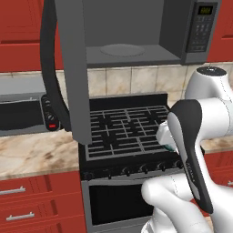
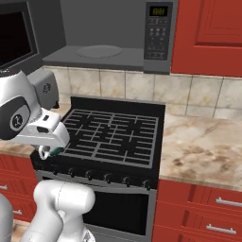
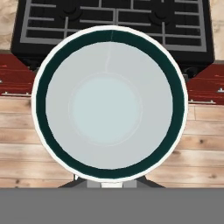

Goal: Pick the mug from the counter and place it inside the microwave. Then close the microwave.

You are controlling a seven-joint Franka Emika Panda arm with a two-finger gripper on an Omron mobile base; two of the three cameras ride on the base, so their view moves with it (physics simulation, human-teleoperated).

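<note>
Gripping the mug (image 3: 111, 107), our gripper (image 3: 111, 183) is clenched on its near rim, fingertips mostly hidden under the rim in the hand view, so the exact contact is probably at the wall. We look straight into the mug's pale inside, teal ring around it. Mug hangs in the air, off the counter (image 2: 203, 142). Just beyond and below it sits the black stove (image 2: 113, 134); wood floor (image 3: 201, 148) lies far below. Higher up ahead, the microwave (image 1: 136, 32) stands with its door (image 1: 73, 73) swung open.
</note>
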